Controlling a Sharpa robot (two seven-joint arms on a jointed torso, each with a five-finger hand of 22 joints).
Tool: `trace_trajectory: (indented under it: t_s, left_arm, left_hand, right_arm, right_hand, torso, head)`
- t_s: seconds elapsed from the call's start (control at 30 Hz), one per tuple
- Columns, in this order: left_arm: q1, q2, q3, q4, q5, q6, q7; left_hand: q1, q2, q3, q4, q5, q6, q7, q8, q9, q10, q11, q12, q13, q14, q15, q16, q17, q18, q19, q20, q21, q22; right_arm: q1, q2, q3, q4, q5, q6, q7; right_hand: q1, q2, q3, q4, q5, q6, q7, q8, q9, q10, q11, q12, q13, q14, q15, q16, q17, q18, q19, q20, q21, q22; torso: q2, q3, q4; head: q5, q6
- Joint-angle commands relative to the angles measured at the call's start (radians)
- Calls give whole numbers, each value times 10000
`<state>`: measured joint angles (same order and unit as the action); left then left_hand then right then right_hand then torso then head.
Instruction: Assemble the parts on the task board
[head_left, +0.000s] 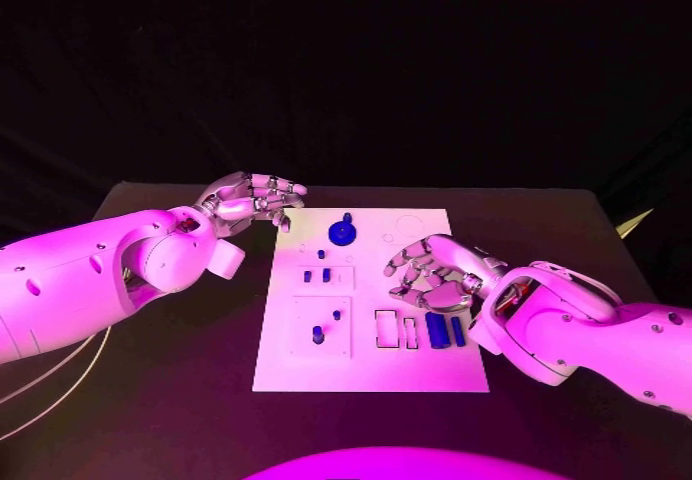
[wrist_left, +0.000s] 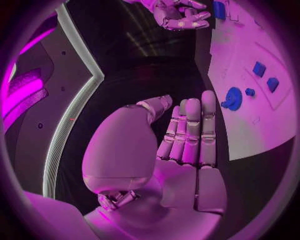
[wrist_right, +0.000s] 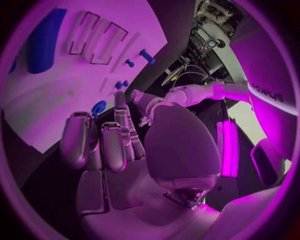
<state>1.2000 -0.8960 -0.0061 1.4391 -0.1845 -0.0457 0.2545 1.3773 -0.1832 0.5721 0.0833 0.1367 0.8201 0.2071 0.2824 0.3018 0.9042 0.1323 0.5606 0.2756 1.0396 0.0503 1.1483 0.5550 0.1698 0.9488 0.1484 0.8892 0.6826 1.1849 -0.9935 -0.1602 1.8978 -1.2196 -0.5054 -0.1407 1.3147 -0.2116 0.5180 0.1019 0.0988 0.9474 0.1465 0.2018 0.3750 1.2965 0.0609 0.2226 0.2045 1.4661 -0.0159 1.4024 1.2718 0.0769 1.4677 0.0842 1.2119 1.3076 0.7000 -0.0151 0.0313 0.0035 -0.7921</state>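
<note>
The silver many-fingered right hand (head_left: 430, 274) hovers over the right side of the flat white rectangular task board (head_left: 433, 375), fingers loosely curled and apart, holding nothing. If it drops from here it could brush the two blue bar-shaped parts (head_left: 446, 331) lying on the board just beside it, since its wrist sits close above them; knocking one askew would leave it hard to seat. The right wrist view shows the palm facing the board with the fingers (wrist_right: 112, 145) apart and empty.

The silver many-fingered left hand (head_left: 254, 201) hangs off the board's far left corner, over the black table (head_left: 173, 400), fingers bent but apart, also empty. A sideways reach could clip the round blue disc-shaped part (head_left: 342, 233) near that corner. Small blue pegs (head_left: 320, 274) sit in the board's middle, well apart from both hands. Neither hand touches any part.
</note>
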Motion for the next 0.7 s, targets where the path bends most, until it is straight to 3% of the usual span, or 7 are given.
trace_trajectory:
  t_s: [0.03,0.07,0.1,0.2,0.27,0.47,0.7]
  left_arm:
    - [3,45,7,-4,37,307,78]
    - [3,55,6,-12,37,318,78]
    - [2,62,5,-17,37,324,78]
    - [-1,85,2,-40,37,378,93]
    - [-5,95,1,-44,37,437,104]
    - [-15,105,-4,-48,37,535,112]
    - [-24,86,-7,-37,37,578,116]
  left_hand:
    - [-47,19,-29,21,13,-87,0,57,-12,-63,3,41,-13,-13,87,41,12,147,46,48,-53,-17]
    - [-47,19,-29,21,13,-87,0,57,-12,-63,3,41,-13,-13,87,41,12,147,46,48,-53,-17]
    - [-47,19,-29,21,13,-87,0,57,-12,-63,3,41,-13,-13,87,41,12,147,46,48,-53,-17]
    - [-47,19,-29,21,13,-87,0,57,-12,-63,3,41,-13,-13,87,41,12,147,46,48,-53,-17]
    - [-46,9,-35,18,13,-91,-2,58,-12,-67,2,42,-13,-16,87,40,12,147,46,49,-57,-20]
    - [-46,9,-35,18,13,-91,-2,58,-12,-67,2,42,-13,-16,87,40,12,147,46,49,-57,-20]
    - [-44,4,-37,16,15,-93,-5,59,-13,-69,1,43,-14,-18,87,40,12,147,45,49,-60,-22]
  right_arm:
    - [78,-498,-8,192,1855,379,515]
    - [99,-697,-12,236,1912,536,380]
    - [112,-842,-16,262,1922,674,249]
    - [143,-1290,-45,310,1701,1108,-347]
    - [149,-1499,-63,324,1372,1328,-813]
    - [111,-1865,-149,339,462,1609,-1936]
    - [-101,-1846,-207,310,-123,1604,-2489]
  right_hand:
    - [-124,90,-309,6,26,314,-192,290,168,117,-219,1076,1004,508,-205,116,142,-114,340,-169,157,935]
    - [-139,86,-441,-13,47,429,-394,471,373,-104,-313,1883,1898,505,-331,95,75,-146,386,-252,307,1028]
    - [-270,167,-466,107,31,395,-314,514,483,-330,-291,2174,2296,552,-279,217,272,-189,436,-280,539,1153]
    - [-521,109,-674,330,44,300,-373,668,862,-663,-326,2906,3250,673,-306,590,862,-281,542,-279,1029,1423]
    - [-673,107,-905,494,30,255,-390,772,1135,-471,-366,4323,4761,561,-348,312,323,-258,517,-324,928,1398]
    - [-1006,-83,-1339,856,31,55,-353,639,1334,-14,-344,6888,7552,613,-327,430,449,-318,586,-305,1245,1580]
    - [-1231,-35,-1799,1253,42,190,-430,688,1541,732,-397,9162,9848,683,-362,680,828,-394,672,-345,1668,1803]
  torso:
    - [-52,-12,-32]
    - [-57,-16,-27]
    - [-59,-16,-25]
    - [-88,-10,-50]
    - [-95,-10,-62]
    - [-95,-11,-45]
    - [-76,-21,-35]
  head:
    - [-312,55]
    - [-362,62]
    - [-436,86]
    - [-524,76]
    - [-591,44]
    - [-709,17]
    - [-776,109]
